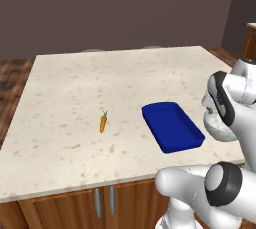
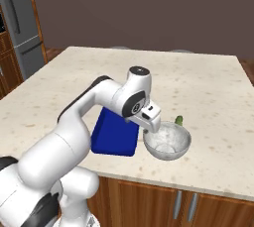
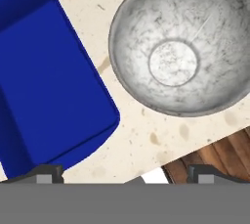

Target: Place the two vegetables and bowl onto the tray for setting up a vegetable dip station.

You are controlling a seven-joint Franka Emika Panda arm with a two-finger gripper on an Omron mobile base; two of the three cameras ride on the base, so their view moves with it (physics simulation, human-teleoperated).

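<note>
1. You have a pale speckled worktop (image 1: pixel 90 88) on wooden cabinets, with two metal handles on the cabinet doors below its near edge. It carries all the task's things.
2. Your white arm (image 2: pixel 84 117) reaches from the near side over the near right part of the worktop, with the hand pointing down.
3. The blue tray (image 1: pixel 172 126) lies flat on the worktop near its near edge, with nothing on it. In the left base view it sits right of the carrot; in the right base view its far part is hidden behind the arm.
4. The speckled whitish-grey bowl (image 2: pixel 167 141) stands upright on the worktop just right of the tray and apart from it, close to the near edge. The hand view shows a strip of bare worktop between the bowl's rim and the tray's corner, and the bowl is empty.
5. Your gripper (image 3: pixel 125 175) hangs over the gap between tray and bowl, above the near edge. The two dark fingertips (image 3: pixel 45 173) stand far apart at the bottom of the hand view: the jaws are wide open and hold nothing.
6. The orange carrot (image 1: pixel 103 122) lies on the worktop well left of the tray, green top pointing to the far side.
7. The dark green vegetable (image 2: pixel 179 120) peeks out just behind the bowl's far rim; you cannot tell whether it touches the bowl.
</note>
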